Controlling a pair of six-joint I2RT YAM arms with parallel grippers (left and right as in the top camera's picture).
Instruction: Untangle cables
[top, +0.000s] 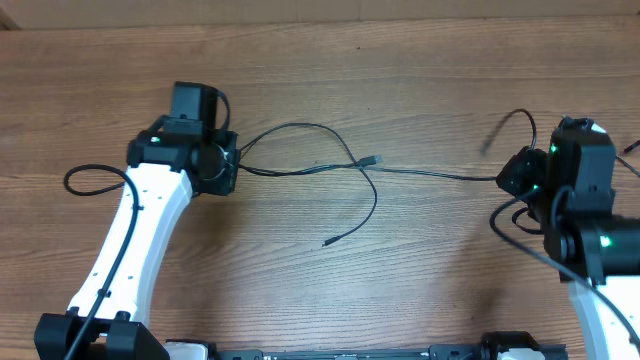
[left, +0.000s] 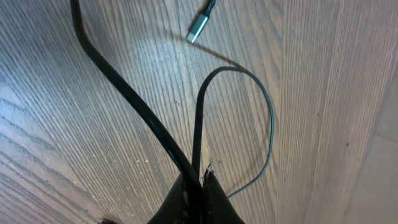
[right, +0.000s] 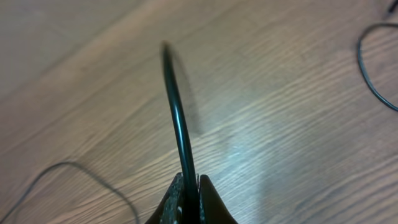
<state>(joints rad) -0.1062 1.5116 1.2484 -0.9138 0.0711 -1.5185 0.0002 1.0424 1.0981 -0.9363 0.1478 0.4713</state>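
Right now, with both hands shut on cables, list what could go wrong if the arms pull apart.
1. The left hand pinches two strands together, so both may drag along instead of separating.
2. The cables cross mid-table beside a plug; pulling could snag it and tighten the tangle.
3. The strand in the right hand runs nearly straight to the crossing; more pull might slip it free.

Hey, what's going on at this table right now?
Two robot arms are sorting out thin black cables. The left end effector is shut on two strands, and the right end effector is shut on one strand at the far side. The cords lie spread across the table between them and cross near the middle, where a plug rests on the wood.
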